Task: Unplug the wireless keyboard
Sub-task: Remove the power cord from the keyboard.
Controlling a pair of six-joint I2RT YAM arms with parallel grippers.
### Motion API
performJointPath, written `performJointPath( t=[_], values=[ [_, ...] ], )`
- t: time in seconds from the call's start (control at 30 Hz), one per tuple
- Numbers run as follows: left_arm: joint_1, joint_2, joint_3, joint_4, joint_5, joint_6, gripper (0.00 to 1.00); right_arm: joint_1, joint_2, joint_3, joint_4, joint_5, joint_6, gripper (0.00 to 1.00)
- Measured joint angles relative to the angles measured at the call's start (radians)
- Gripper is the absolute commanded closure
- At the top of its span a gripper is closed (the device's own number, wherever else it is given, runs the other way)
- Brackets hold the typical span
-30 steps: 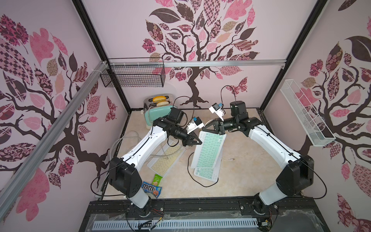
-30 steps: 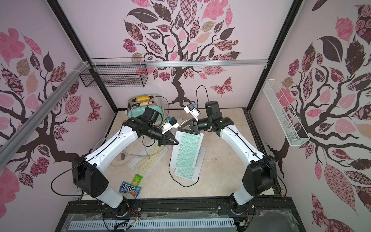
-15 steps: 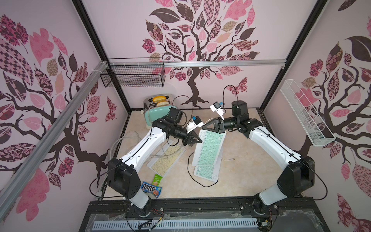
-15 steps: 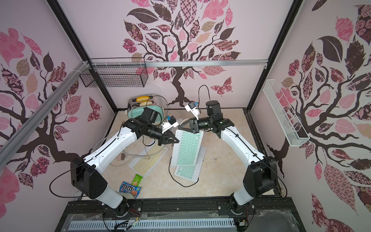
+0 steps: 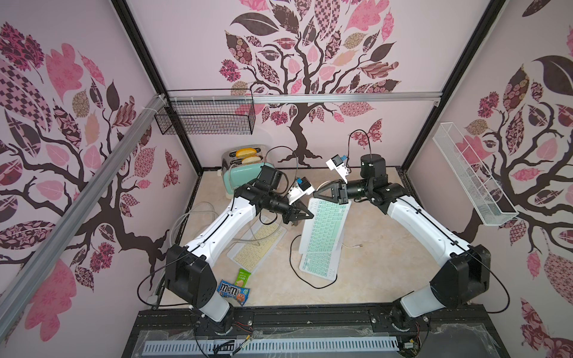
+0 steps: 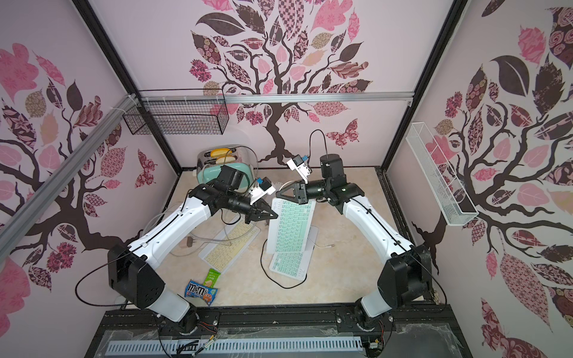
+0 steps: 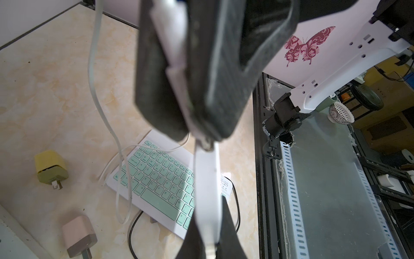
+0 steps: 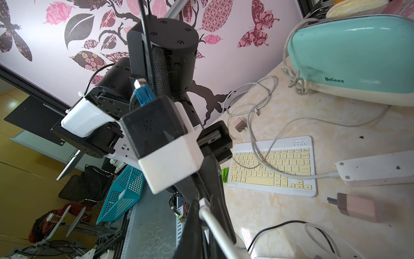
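Note:
A mint-green wireless keyboard (image 5: 325, 223) (image 6: 290, 223) hangs tilted above the table between both arms. My left gripper (image 5: 310, 214) (image 6: 274, 216) (image 7: 209, 224) is shut on its thin white edge (image 7: 206, 179). My right gripper (image 5: 315, 193) (image 6: 278, 196) (image 8: 205, 203) is shut on a white plug (image 8: 210, 218) at the keyboard's far end. A white cable (image 7: 94, 74) hangs down from there. The joint between plug and keyboard is blurred, so I cannot tell whether the plug is seated.
A second mint keyboard (image 5: 319, 266) with a black cable (image 5: 293, 257) lies under the lifted one. A yellow keyboard (image 5: 257, 245) lies to the left, a toaster (image 5: 245, 173) at the back. Chargers (image 7: 50, 168) (image 7: 78, 233), a power strip (image 8: 376, 168) and snack packets (image 5: 234, 293) lie around.
My right gripper has risen slightly with the keyboard's far end. The left gripper has barely moved. Both stay shut.

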Motion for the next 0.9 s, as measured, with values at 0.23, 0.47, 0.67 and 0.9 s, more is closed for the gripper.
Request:
performJointPath(
  t=[0.23,0.47,0.67,0.9],
  values=[
    [0.0,-0.005,-0.02,0.033,0.011,-0.017,1.0,0.0,-0.006,0.006,-0.019,0.02,0.002,1.0],
    [0.0,-0.006,-0.021,0.043,0.017,-0.018,1.0,-0.003,-0.008,0.014,-0.036,0.026,0.002,1.0],
    [-0.001,-0.012,-0.032,0.035,0.035,-0.006,1.0,-0.014,-0.008,0.063,-0.051,0.077,0.018,1.0],
    [-0.037,-0.018,-0.103,-0.159,0.038,0.016,1.0,-0.166,-0.039,0.228,0.115,0.22,0.041,1.0]
  ],
)
